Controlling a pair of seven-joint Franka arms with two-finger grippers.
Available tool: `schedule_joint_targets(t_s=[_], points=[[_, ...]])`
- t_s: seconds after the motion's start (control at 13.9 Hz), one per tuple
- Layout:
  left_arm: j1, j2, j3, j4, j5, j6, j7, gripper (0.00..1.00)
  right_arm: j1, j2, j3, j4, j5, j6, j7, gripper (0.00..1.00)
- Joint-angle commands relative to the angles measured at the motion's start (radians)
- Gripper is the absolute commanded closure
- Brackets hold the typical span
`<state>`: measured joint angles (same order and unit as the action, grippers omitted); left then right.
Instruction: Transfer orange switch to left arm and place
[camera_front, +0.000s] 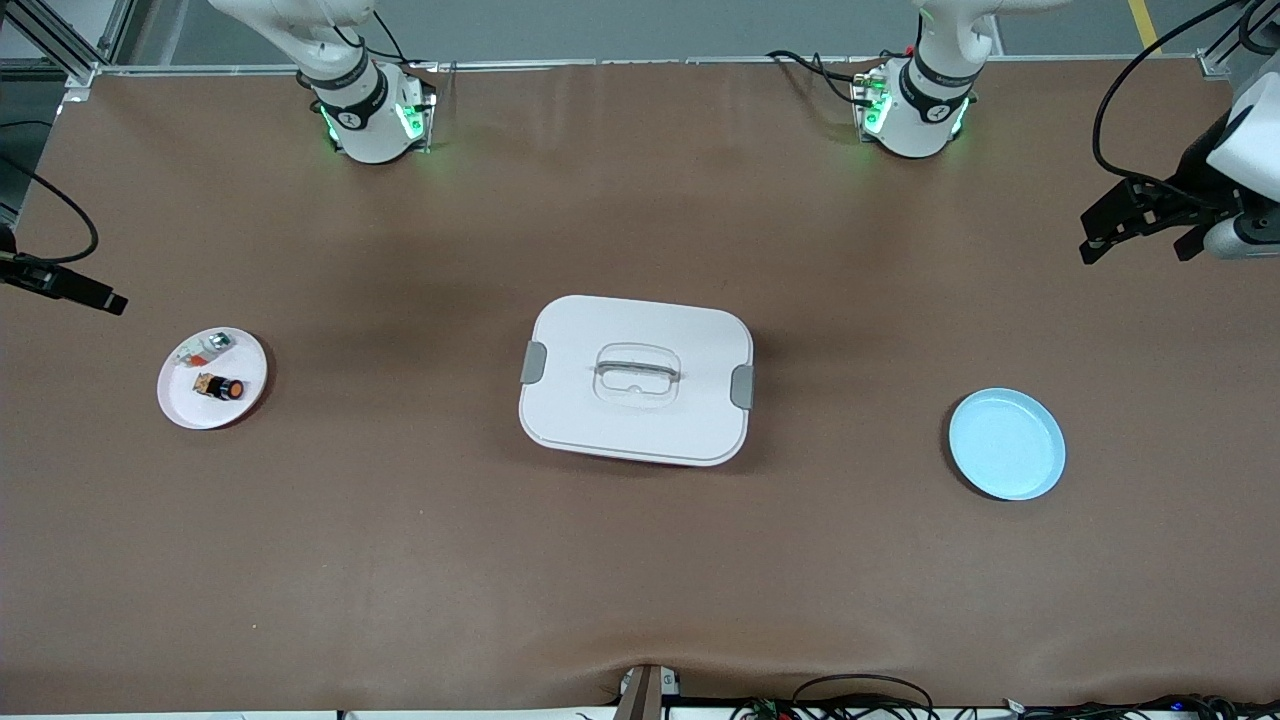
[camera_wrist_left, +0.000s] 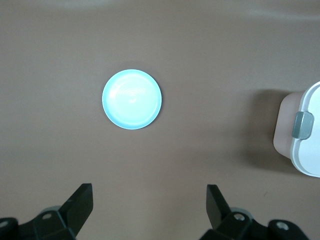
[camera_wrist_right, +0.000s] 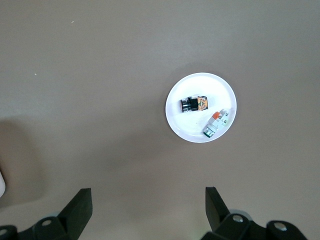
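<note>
The orange switch (camera_front: 221, 387) (camera_wrist_right: 194, 104) is a tiny black part with a round orange face. It lies on its side on a small white plate (camera_front: 175, 395) (camera_wrist_right: 176, 117) toward the right arm's end of the table. The white box (camera_front: 636, 380) (camera_wrist_left: 306, 145), with grey side latches and a recessed lid handle, stands at the table's middle. My right gripper (camera_front: 100, 298) (camera_wrist_right: 147, 194) hangs open and empty, high over the table's edge at its own end. My left gripper (camera_front: 1140, 245) (camera_wrist_left: 150, 192) hangs open and empty, high over the table's other end.
A clear-white part with red and green bits (camera_front: 205, 348) (camera_wrist_right: 217, 123) shares the white plate with the switch. A light blue plate (camera_front: 1006, 443) (camera_wrist_left: 132, 99) holding nothing lies toward the left arm's end. Brown table surface separates the box from both plates.
</note>
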<state>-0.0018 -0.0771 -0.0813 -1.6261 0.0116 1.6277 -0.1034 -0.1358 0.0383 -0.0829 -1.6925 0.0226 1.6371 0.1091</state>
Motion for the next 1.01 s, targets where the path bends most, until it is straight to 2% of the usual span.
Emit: schedule_joint_targets(t_s=[0.0, 0.29, 0.65, 0.93], points=[[0.0, 0.011, 0.001, 0.028, -0.015, -0.025, 0.018, 0.0, -0.027, -0.002, 0.011, -0.012, -0.006, 0.016, 0.011, 0.0], [0.0, 0.011, 0.001, 0.028, -0.013, -0.025, 0.018, 0.0, -0.056, 0.014, 0.011, -0.015, -0.006, 0.026, 0.001, 0.0], [0.002, 0.011, 0.003, 0.028, -0.015, -0.025, 0.018, 0.0, -0.117, 0.028, 0.011, -0.117, -0.006, 0.159, -0.063, 0.0], [0.002, 0.013, 0.002, 0.028, -0.015, -0.025, 0.018, 0.0, -0.152, 0.058, 0.011, -0.143, -0.013, 0.178, -0.083, 0.0]])
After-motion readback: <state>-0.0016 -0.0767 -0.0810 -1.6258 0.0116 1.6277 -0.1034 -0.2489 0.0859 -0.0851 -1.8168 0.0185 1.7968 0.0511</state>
